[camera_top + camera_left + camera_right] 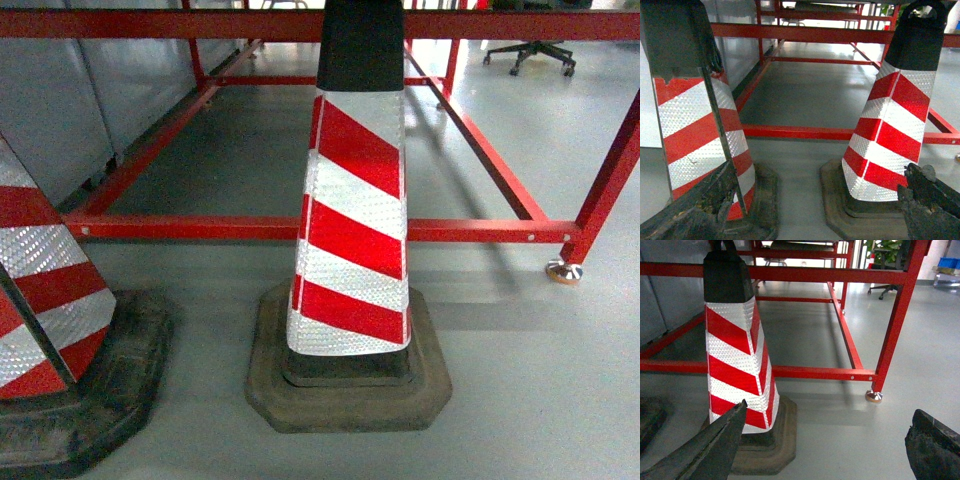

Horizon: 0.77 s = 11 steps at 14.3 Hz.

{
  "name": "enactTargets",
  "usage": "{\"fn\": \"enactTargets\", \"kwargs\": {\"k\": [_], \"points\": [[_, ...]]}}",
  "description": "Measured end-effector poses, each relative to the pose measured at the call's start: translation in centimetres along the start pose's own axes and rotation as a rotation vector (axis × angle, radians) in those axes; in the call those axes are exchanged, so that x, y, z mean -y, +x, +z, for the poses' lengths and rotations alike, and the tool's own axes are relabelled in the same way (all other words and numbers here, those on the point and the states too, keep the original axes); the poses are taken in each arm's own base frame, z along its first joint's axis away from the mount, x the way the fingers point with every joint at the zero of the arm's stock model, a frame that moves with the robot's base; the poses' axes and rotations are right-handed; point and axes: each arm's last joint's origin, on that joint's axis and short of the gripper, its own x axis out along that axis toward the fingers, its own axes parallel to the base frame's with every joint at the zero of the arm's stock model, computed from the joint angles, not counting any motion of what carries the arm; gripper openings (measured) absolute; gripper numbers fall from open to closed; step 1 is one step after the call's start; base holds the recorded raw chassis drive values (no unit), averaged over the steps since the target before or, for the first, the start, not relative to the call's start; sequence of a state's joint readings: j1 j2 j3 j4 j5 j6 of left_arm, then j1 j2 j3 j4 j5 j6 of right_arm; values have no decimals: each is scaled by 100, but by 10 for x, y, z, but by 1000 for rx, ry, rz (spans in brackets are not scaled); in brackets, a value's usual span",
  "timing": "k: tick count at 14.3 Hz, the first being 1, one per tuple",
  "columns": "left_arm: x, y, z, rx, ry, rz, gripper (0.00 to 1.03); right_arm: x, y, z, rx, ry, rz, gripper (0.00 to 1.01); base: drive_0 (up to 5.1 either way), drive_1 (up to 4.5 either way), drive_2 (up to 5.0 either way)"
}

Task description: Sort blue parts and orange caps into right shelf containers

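Two cones stand on a smooth grey floor (520,380). The centre cone (352,220) is a tapered, four-sided body with red and white reflective diagonal stripes, a matt black cap and a dark octagonal rubber base. The second cone (45,300), at 9 o'clock, is alike. Behind them runs a red painted steel frame (480,230) on a metal foot (564,270).

Left pincer (810,210): wide open, holding nothing; its dark fingers (695,210) are scuffed. Right pincer (825,450): wide open, holding nothing. Blue crates (949,263), small and blurred, show at 1 o'clock in the right wrist view.
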<state>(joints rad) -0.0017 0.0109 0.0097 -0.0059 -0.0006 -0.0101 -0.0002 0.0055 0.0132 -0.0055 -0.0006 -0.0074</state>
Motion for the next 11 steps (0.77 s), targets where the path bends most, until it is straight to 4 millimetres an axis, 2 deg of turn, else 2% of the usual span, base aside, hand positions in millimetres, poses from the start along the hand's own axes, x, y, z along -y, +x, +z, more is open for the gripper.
{"fn": "enactTargets", "kwargs": {"k": [11], "points": [[0,0,0,2,0,0,98,0,0,0,1,7,0,98,0,0,0]]}}
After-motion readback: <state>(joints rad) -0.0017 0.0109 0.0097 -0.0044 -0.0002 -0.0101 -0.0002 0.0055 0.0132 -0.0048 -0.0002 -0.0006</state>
